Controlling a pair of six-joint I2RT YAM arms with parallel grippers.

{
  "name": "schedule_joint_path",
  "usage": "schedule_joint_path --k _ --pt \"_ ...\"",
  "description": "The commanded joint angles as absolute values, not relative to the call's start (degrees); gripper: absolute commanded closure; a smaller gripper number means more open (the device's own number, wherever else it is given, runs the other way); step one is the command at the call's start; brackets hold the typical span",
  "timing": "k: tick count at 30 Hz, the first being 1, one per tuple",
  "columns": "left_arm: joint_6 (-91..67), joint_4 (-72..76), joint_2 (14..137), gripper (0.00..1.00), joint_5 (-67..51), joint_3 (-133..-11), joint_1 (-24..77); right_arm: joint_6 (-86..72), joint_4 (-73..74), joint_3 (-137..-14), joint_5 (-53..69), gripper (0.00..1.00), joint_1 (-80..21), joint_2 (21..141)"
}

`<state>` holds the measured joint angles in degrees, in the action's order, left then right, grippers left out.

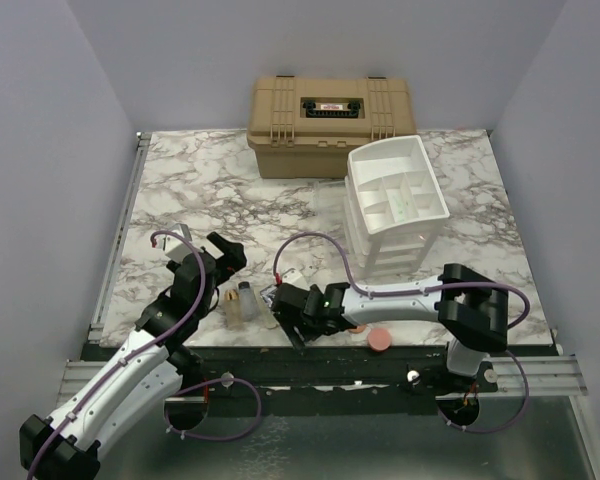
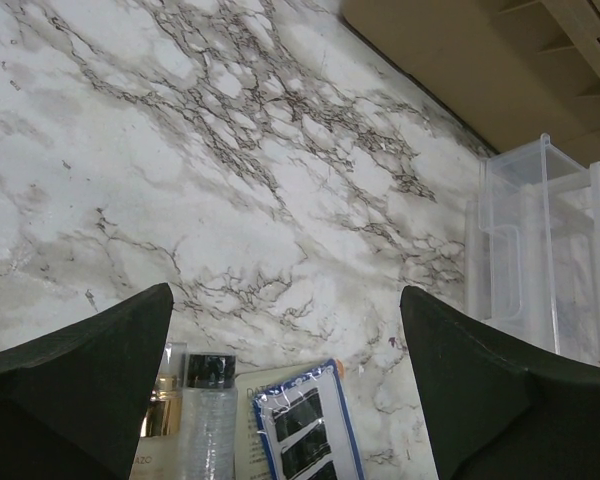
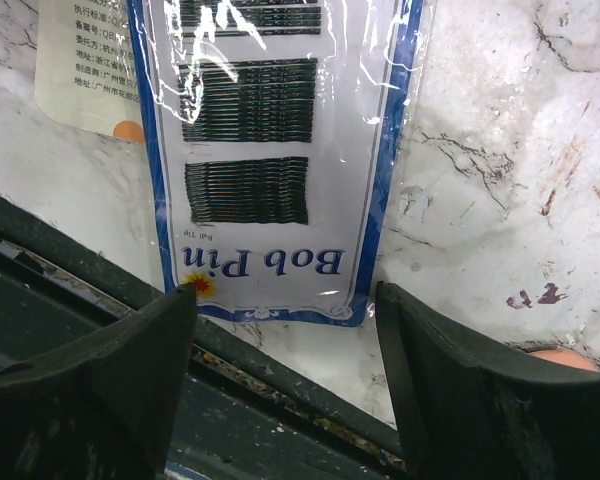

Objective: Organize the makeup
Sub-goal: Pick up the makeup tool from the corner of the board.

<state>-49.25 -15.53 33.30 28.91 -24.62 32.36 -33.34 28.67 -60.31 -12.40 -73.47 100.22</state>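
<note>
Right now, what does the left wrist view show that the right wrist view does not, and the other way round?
Only the left wrist view shows the tan case, the clear organizer, a gold-capped bottle and a black-capped bottle. Only the right wrist view shows a dark rail along the near edge, part of an orange disc, and the words Bob Pin on the pack. Both show the marble table, the blue-edged pack of hair pins and the printed card at its side.

Bob pin card (image 3: 270, 150) cut off at top, clear bottle (image 2: 208, 420) cropped at bottom, orange disc (image 3: 568, 358) mostly behind fingers (image 3: 470, 400)
</note>
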Motion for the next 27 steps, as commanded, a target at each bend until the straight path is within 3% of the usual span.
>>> schedule_joint_path --k 1,3,10,14,17,27 --pt "-49.4 -14.8 33.2 0.02 27.7 -24.6 32.1 -35.6 32.1 -59.2 -16.1 0.23 -74.7 104.6" --pt "-49.5 -14.8 33.0 0.02 27.5 -24.4 32.0 -36.1 31.3 -58.5 -16.3 0.28 -74.8 104.8" --pt "-49.2 -14.7 33.1 0.02 27.8 -24.7 32.0 -37.1 29.7 -58.2 -17.6 0.59 -74.9 104.7" --pt "-49.2 -14.5 33.7 0.02 27.7 -24.7 31.9 -36.7 29.4 -58.6 -18.5 0.7 -74.8 104.3" --pt "-49.4 -14.5 33.4 0.02 27.5 -24.5 31.9 -36.5 29.4 -58.5 -19.9 0.87 -74.8 102.1" --pt "-49.5 -14.5 33.5 0.02 27.5 -25.0 31.7 -32.1 31.7 -63.7 -23.5 0.92 -74.8 89.8"
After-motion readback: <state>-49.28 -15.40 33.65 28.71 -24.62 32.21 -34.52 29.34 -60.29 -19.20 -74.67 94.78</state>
